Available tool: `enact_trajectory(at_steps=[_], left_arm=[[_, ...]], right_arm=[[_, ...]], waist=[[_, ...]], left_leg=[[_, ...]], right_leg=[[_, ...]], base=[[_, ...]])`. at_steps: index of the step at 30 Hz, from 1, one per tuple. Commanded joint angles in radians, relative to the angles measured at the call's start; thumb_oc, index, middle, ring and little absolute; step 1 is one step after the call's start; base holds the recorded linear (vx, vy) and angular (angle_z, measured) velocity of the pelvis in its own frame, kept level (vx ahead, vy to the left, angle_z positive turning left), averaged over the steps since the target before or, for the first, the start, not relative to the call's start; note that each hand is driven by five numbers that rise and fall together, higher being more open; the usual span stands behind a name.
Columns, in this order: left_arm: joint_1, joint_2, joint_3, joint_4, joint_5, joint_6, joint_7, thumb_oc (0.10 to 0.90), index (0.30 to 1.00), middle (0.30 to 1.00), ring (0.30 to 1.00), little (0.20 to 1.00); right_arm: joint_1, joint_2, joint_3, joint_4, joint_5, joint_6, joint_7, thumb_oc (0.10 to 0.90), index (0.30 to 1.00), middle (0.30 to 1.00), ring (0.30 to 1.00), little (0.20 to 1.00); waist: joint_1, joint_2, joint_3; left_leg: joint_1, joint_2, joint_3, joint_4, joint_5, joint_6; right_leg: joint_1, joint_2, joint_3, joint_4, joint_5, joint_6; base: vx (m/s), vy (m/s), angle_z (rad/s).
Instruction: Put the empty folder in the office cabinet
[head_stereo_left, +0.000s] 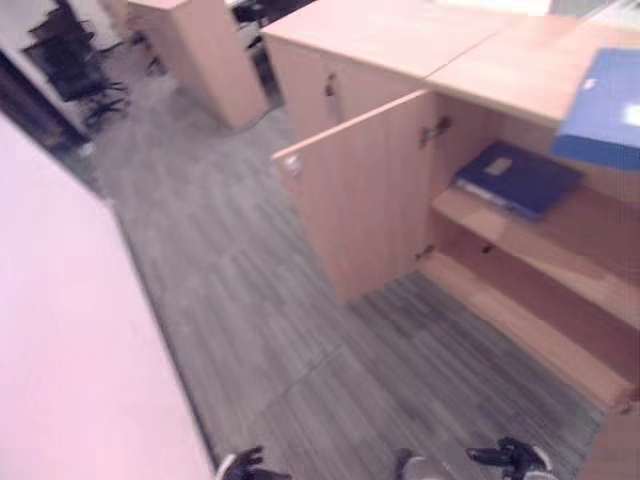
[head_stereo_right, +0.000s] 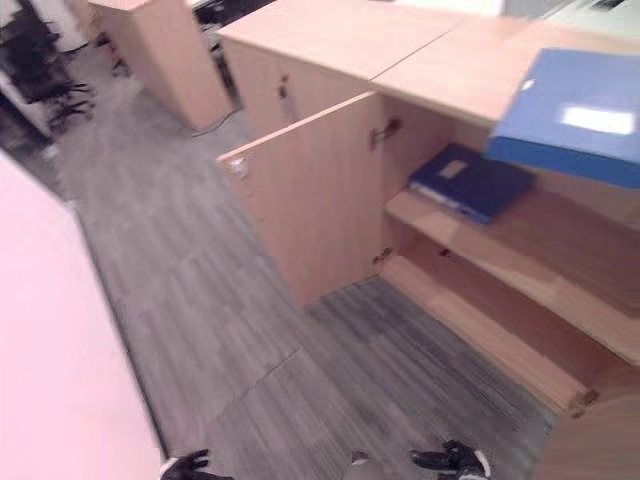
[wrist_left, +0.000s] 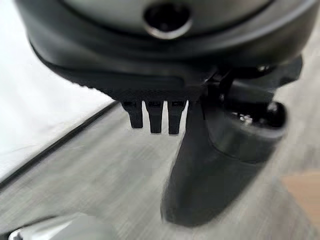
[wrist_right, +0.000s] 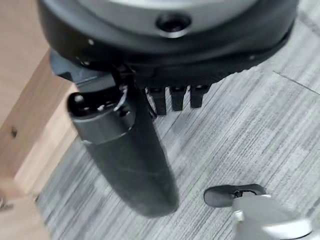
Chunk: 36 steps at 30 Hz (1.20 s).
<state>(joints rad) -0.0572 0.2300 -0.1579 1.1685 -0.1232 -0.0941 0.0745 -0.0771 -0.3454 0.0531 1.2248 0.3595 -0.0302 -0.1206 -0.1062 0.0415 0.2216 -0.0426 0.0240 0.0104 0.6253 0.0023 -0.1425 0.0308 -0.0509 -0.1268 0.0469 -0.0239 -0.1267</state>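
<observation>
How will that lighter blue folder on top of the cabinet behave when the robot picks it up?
The lighter blue folder looks like a rigid board binder, so probably stiff. If empty, likely light for its size. It juts over the cabinet top edge, so a nudge could tip it off; its smooth cover may be slippery.

My left hand (wrist_left: 210, 165) is a dark, matte moulded shell with a thick rounded thumb and short ribbed finger stubs under a round recessed screw. My right hand (wrist_right: 125, 150) looks identical, black and matte.
</observation>
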Motion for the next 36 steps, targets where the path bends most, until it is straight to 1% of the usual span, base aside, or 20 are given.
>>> enact_trajectory(at_steps=[1,3,4,5,6,7,8,11,12,14,15,18,23,26,29,30,32,34,35,36], left_arm=[[0.005,0.018,-0.039,0.010,-0.026,-0.015,0.020,0.800,0.900,0.900,0.900,0.900],[0.007,0.015,-0.038,0.013,-0.026,-0.015,0.021,0.800,0.900,0.900,0.900,0.900],[0.013,0.010,-0.037,0.022,-0.028,-0.015,0.022,0.800,0.900,0.900,0.900,0.900],[0.014,0.010,-0.038,0.023,-0.028,-0.016,0.023,0.800,0.900,0.900,0.900,0.900],[0.017,0.006,-0.042,0.035,-0.020,-0.015,0.019,0.800,0.900,0.900,0.900,0.900],[0.017,0.006,-0.042,0.035,-0.020,-0.015,0.019,0.800,0.900,0.900,0.900,0.900],[0.018,0.005,-0.043,0.047,-0.008,-0.012,0.016,0.800,0.900,0.900,0.900,0.900],[0.024,0.007,-0.039,0.055,-0.003,-0.013,0.016,0.800,0.900,0.900,0.900,0.900],[0.033,0.009,-0.034,0.061,0.009,-0.009,0.018,0.800,0.900,0.900,0.900,0.900],[0.036,0.011,-0.032,0.065,0.013,-0.009,0.019,0.800,0.900,0.900,0.900,0.900],[0.042,0.017,-0.023,0.076,0.017,-0.007,0.024,0.800,0.900,0.900,0.900,0.900],[0.029,0.031,-0.025,0.087,0.031,-0.001,0.031,0.800,0.900,0.900,0.900,0.900],[0.011,0.051,-0.030,0.082,0.038,-0.001,0.035,0.800,0.900,0.900,0.900,0.900],[-0.010,0.064,-0.026,0.061,0.017,0.000,0.034,0.800,0.900,0.900,0.900,0.900],[-0.024,0.071,-0.013,0.049,-0.005,-0.002,0.036,0.800,0.900,0.900,0.900,0.900],[-0.032,0.081,-0.018,0.043,-0.024,-0.003,0.034,0.800,0.900,0.900,0.900,0.900],[-0.026,0.080,-0.019,0.049,-0.021,-0.002,0.031,0.800,0.900,0.900,0.900,0.900],[-0.016,0.083,-0.010,0.059,-0.017,-0.002,0.031,0.800,0.900,0.900,0.900,0.900],[-0.015,0.083,-0.011,0.059,-0.017,-0.002,0.031,0.800,0.900,0.900,0.900,0.900],[-0.014,0.086,-0.008,0.063,-0.015,-0.002,0.033,0.800,0.900,0.900,0.900,0.900]], right_arm=[[0.010,-0.027,0.019,-0.015,0.017,-0.028,-0.007,0.800,0.900,0.900,0.900,0.900],[0.012,-0.024,0.028,-0.017,0.009,-0.028,-0.006,0.800,0.900,0.900,0.900,0.900],[0.018,-0.021,0.044,-0.015,-0.011,-0.026,-0.006,0.800,0.900,0.900,0.900,0.900],[0.019,-0.021,0.044,-0.015,-0.012,-0.026,-0.006,0.800,0.900,0.900,0.900,0.900],[0.022,-0.022,0.049,-0.006,-0.031,-0.025,-0.013,0.800,0.900,0.900,0.900,0.900],[0.022,-0.022,0.049,-0.006,-0.031,-0.025,-0.013,0.800,0.900,0.900,0.900,0.900],[0.023,-0.021,0.052,0.002,-0.041,-0.021,-0.013,0.800,0.900,0.900,0.900,0.900],[0.021,-0.018,0.059,0.006,-0.051,-0.019,-0.012,0.800,0.900,0.900,0.900,0.900],[0.020,-0.014,0.069,0.013,-0.065,-0.011,-0.008,0.800,0.900,0.900,0.900,0.900],[0.020,-0.009,0.071,0.013,-0.068,-0.010,-0.005,0.800,0.900,0.900,0.900,0.900],[0.018,-0.002,0.075,0.014,-0.076,-0.012,0.000,0.800,0.900,0.900,0.900,0.900],[0.016,0.015,0.076,0.019,-0.072,-0.012,0.000,0.800,0.900,0.900,0.900,0.900],[0.019,0.034,0.077,0.014,-0.058,-0.012,0.005,0.800,0.900,0.900,0.900,0.900],[0.014,0.044,0.091,0.003,-0.063,-0.013,0.010,0.800,0.900,0.900,0.900,0.900],[-0.016,0.044,0.100,-0.003,-0.072,-0.013,0.013,0.800,0.900,0.900,0.900,0.900],[-0.038,0.043,0.104,-0.024,-0.074,-0.017,0.013,0.800,0.900,0.900,0.900,0.900],[-0.041,0.048,0.104,-0.029,-0.079,-0.019,0.013,0.800,0.900,0.900,0.900,0.900],[-0.039,0.055,0.115,-0.032,-0.106,-0.021,0.011,0.800,0.900,0.900,0.900,0.900],[-0.038,0.055,0.115,-0.033,-0.106,-0.021,0.011,0.800,0.900,0.900,0.900,0.900],[-0.039,0.059,0.123,-0.035,-0.118,-0.023,0.005,0.800,0.900,0.900,0.900,0.900]], waist=[[0.085,0.006,0.032],[0.099,0.010,0.031],[0.129,0.024,0.027],[0.130,0.021,0.028],[0.154,0.028,0.026],[0.155,0.027,0.027],[0.169,0.031,0.026],[0.191,0.023,0.026],[0.223,0.027,0.013],[0.239,0.022,0.006],[0.247,0.021,-0.014],[0.247,-0.006,-0.037],[0.235,-0.052,-0.074],[0.233,-0.074,-0.081],[0.238,-0.083,-0.075],[0.238,-0.072,-0.056],[0.224,-0.034,-0.048],[0.240,-0.023,-0.044],[0.237,-0.025,-0.042],[0.242,-0.020,-0.042]], left_leg=[[-0.102,0.029,0.019,-0.274,0.018,0.046],[-0.097,0.025,-0.003,-0.367,0.031,0.047],[-0.126,0.010,-0.103,-0.502,0.076,0.046],[-0.117,0.008,-0.101,-0.511,0.078,0.046],[-0.165,0.001,-0.174,-0.611,0.129,0.043],[-0.163,0.000,-0.173,-0.612,0.129,0.044],[-0.224,-0.014,-0.195,-0.661,0.145,0.042],[-0.265,-0.044,-0.168,-0.675,0.157,0.048],[-0.295,-0.075,-0.170,-0.663,0.192,0.052],[-0.297,-0.085,-0.180,-0.656,0.197,0.051],[-0.275,-0.079,-0.226,-0.658,0.212,0.053],[-0.246,-0.057,-0.226,-0.669,0.241,0.052],[-0.228,-0.050,-0.179,-0.673,0.216,0.070],[-0.219,-0.052,-0.158,-0.670,0.184,0.089],[-0.192,-0.050,-0.132,-0.670,0.139,0.109],[-0.155,-0.030,-0.109,-0.671,0.108,0.119],[-0.133,-0.002,-0.085,-0.673,0.099,0.126],[-0.103,0.018,-0.042,-0.679,0.078,0.121],[-0.100,0.014,-0.044,-0.678,0.076,0.121],[-0.083,0.030,-0.031,-0.682,0.064,0.111]], right_leg=[[0.110,-0.027,0.126,-0.117,-0.041,0.179],[0.125,-0.021,0.148,-0.121,-0.047,0.182],[0.153,0.007,0.207,-0.114,-0.065,0.178],[0.157,0.004,0.208,-0.112,-0.070,0.178],[0.190,0.025,0.271,-0.089,-0.103,0.168],[0.192,0.024,0.271,-0.089,-0.104,0.168],[0.223,0.047,0.341,-0.068,-0.125,0.154],[0.255,0.057,0.407,-0.044,-0.149,0.141],[0.308,0.079,0.508,-0.039,-0.160,0.130],[0.322,0.072,0.540,-0.045,-0.165,0.133],[0.331,0.068,0.586,-0.045,-0.165,0.146],[0.332,0.048,0.619,-0.062,-0.149,0.165],[0.316,0.008,0.630,-0.058,-0.127,0.201],[0.280,-0.005,0.616,0.005,-0.099,0.236],[0.184,-0.003,0.518,0.122,-0.036,0.306],[0.102,-0.016,0.351,0.247,0.018,0.351],[0.036,-0.014,0.245,0.352,0.042,0.377],[0.000,-0.097,0.104,0.332,0.027,0.360],[0.004,-0.101,0.101,0.335,0.022,0.360],[-0.004,-0.141,0.032,0.282,-0.015,0.333]], base=[[0.51,0.106,-0.89],[0.39,0.068,-1.56],[0.31,0.023,-1.42],[0.60,-0.002,-1.20],[0.31,-0.028,-1.10],[0.57,-0.070,-1.01],[0.29,-0.048,-1.08],[0.45,-0.013,-1.52],[0.61,0.077,-1.29],[0.39,0.076,-1.45],[0.27,0.091,-1.96],[0.24,0.066,-1.04],[0.21,0.075,-0.32],[0.14,0.023,-0.20],[0.09,-0.008,-0.07],[0.05,0.059,-0.28],[0.04,0.140,-0.52],[0.06,0.068,-0.67],[0.09,-0.026,-0.99],[0.13,-0.064,-0.97]])
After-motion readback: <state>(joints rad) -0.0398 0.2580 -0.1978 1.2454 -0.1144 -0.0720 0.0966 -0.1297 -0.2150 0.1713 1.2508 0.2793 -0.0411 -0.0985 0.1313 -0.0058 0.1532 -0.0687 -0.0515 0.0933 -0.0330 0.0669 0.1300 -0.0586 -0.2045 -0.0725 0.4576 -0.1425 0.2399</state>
